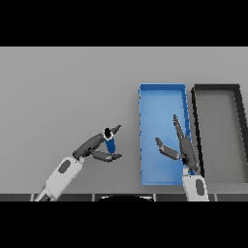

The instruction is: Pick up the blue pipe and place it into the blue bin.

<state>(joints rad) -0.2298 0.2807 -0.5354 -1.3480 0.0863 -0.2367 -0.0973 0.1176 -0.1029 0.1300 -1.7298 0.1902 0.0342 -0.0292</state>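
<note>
Each arm ends in a rounded white forearm shell with a dark grey oval inset on its upper face. The slim dark grey left hand (99, 145) has tapered, charcoal fingers and thumb; the dark grey right hand (183, 147) matches it in colour and build.

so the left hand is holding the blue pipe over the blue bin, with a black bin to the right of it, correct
Not quite. In the head view the left hand is open around the blue pipe on the bare table, left of the blue bin. The black bin does sit right of it.
</note>
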